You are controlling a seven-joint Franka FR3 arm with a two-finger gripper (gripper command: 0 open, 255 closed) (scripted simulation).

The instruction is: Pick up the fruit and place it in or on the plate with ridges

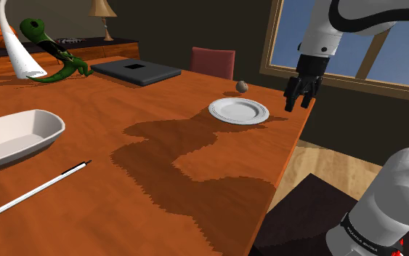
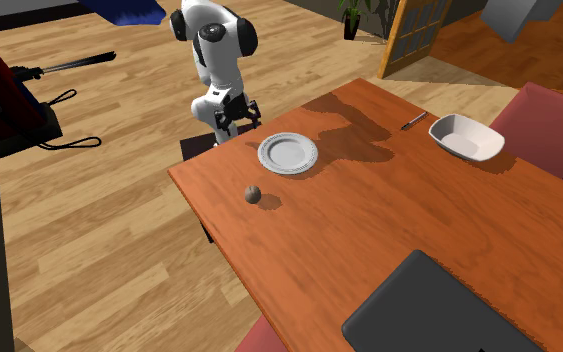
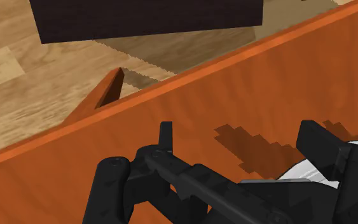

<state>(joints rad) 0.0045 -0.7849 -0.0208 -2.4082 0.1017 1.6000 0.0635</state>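
Orange wooden bench over plank floor. The brown fruit lies on the bench, near the ridged white plate. The fingers hang apart and empty above the bench's edge, beside the plate.

I work in even, fairly bright daylight, the window showing blue sky, and across my table lies a broad dark shadow with jagged, stair-stepped edges, while the fruit throws a small one just beside itself on the wood.
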